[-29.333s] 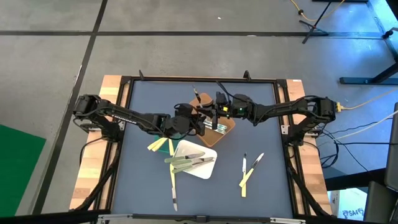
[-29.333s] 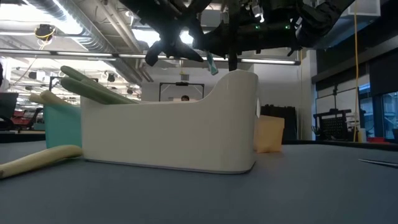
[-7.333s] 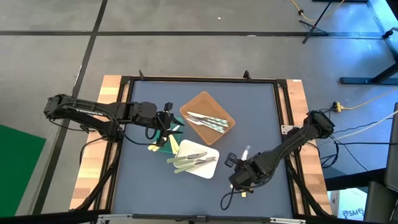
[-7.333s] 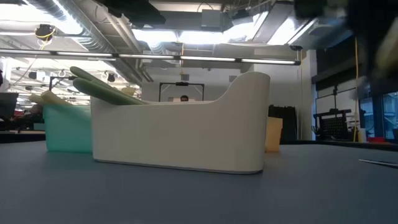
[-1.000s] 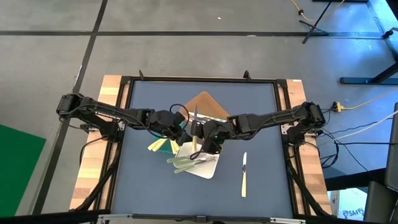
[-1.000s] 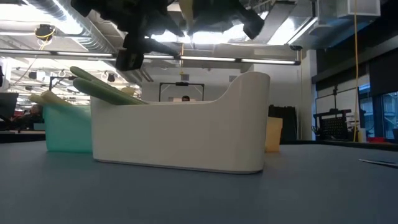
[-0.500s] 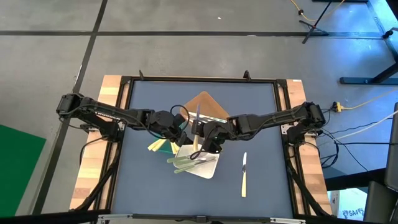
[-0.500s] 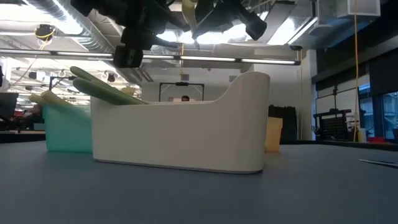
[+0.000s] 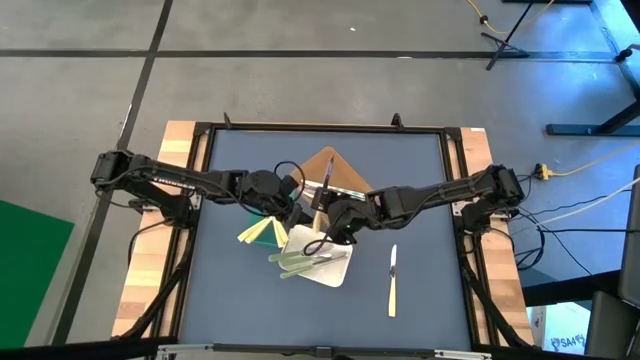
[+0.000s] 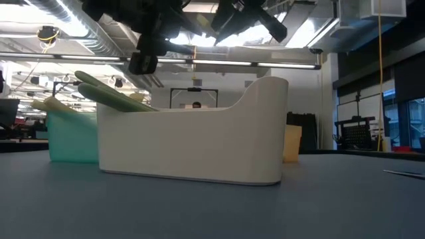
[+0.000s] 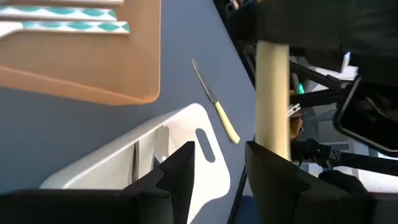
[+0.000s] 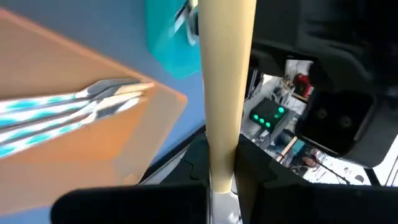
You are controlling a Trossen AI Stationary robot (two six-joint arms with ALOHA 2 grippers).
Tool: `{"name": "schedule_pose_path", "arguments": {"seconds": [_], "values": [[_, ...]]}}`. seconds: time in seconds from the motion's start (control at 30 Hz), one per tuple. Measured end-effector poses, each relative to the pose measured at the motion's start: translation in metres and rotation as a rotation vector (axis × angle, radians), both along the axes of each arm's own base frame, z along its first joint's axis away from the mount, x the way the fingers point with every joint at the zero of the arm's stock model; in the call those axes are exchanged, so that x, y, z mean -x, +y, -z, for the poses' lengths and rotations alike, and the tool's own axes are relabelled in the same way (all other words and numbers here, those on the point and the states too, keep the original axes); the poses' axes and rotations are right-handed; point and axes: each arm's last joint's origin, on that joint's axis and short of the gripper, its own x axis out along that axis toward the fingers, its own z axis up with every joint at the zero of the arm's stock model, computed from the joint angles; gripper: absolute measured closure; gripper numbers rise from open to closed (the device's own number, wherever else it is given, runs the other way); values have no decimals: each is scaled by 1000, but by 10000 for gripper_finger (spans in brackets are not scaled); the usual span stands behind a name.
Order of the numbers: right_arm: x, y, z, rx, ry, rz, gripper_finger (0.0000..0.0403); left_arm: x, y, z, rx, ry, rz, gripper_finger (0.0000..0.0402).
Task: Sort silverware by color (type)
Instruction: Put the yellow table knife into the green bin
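left gripper [image 9: 291, 205] right of green tray [image 9: 268, 235], fingers apart, holding nothing. right gripper [image 9: 322, 217] above white tray [image 9: 338, 274], clamped on yellow-handled utensil [image 9: 325, 187], held in air, metal end toward brown tray [image 9: 330, 160]. yellow-handled knife [image 9: 392, 282] on table [image 9: 420, 180], right of white tray.

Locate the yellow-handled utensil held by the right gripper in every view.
High view: yellow-handled utensil at centre, crossing the brown tray's edge.
Low view: cannot tell.
Left wrist view: pale vertical bar, right of middle.
Right wrist view: vertical bar, middle.
Shared landmark: brown tray.
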Motion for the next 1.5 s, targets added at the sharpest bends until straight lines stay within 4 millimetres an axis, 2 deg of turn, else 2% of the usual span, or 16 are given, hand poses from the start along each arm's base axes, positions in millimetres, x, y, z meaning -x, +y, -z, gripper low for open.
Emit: {"name": "schedule_pose_path", "arguments": {"seconds": [0.2, 0.5, 0.77, 1.5], "values": [[5, 1, 3, 20, 54, 15, 382, -1, 9, -1, -56, -24, 3, 266], [6, 0, 4, 5, 38, 65, 382, -2, 16, -6, -84, -83, 54, 266], [-1, -2, -1, -29, -48, 72, 382, -5, 12, -12, -80, -164, 128, 266], [-1, -1, -2, -72, -80, 102, 382, -6, 12, -15, -38, -186, 104, 266]]}}
